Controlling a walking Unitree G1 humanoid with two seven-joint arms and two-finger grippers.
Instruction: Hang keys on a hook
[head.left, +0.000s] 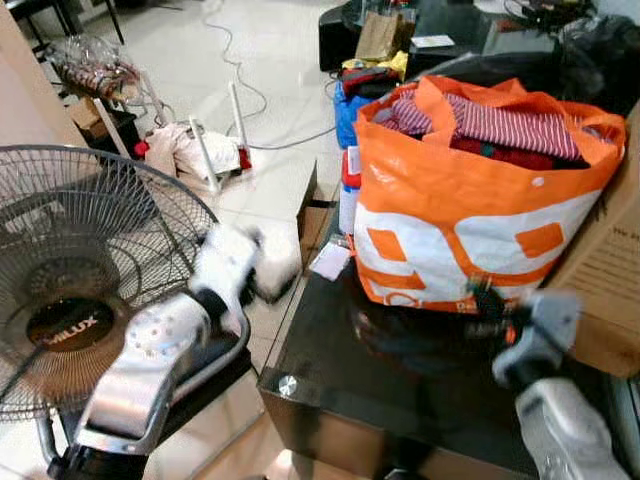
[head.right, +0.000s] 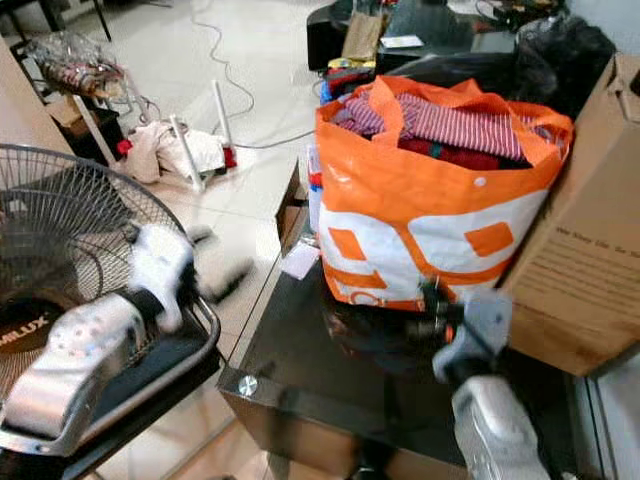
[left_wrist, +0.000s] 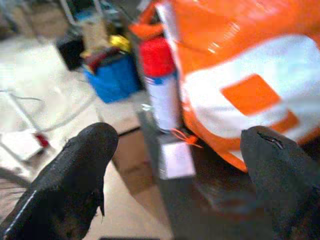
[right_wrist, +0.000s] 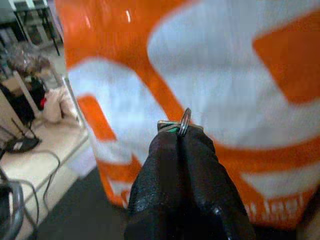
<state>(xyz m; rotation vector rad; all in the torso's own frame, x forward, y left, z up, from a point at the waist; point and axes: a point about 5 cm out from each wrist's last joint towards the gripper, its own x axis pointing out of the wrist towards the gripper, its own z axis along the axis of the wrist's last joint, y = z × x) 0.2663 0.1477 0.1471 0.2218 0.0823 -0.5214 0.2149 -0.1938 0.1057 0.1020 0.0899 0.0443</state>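
Observation:
My right gripper (right_wrist: 180, 131) is shut on a small metal key ring (right_wrist: 184, 121), with a bit of green showing beside the ring. It hovers just in front of the orange and white shopping bag (head.left: 470, 200), low over the black glass table (head.left: 400, 380). From the head the right gripper (head.left: 487, 300) is blurred against the bag's lower edge. My left gripper (left_wrist: 175, 150) is open, its black fingers (left_wrist: 75, 175) spread wide and nothing between them. It is raised near the table's left corner, the left gripper (head.left: 265, 270) blurred there.
The bag is full of striped clothes. A cardboard box (head.left: 610, 270) stands to its right. A red-capped spray can (left_wrist: 162, 85) and a white tag (left_wrist: 176, 159) sit at the bag's left side. A floor fan (head.left: 70, 280) stands at left; cables and clutter lie on the floor.

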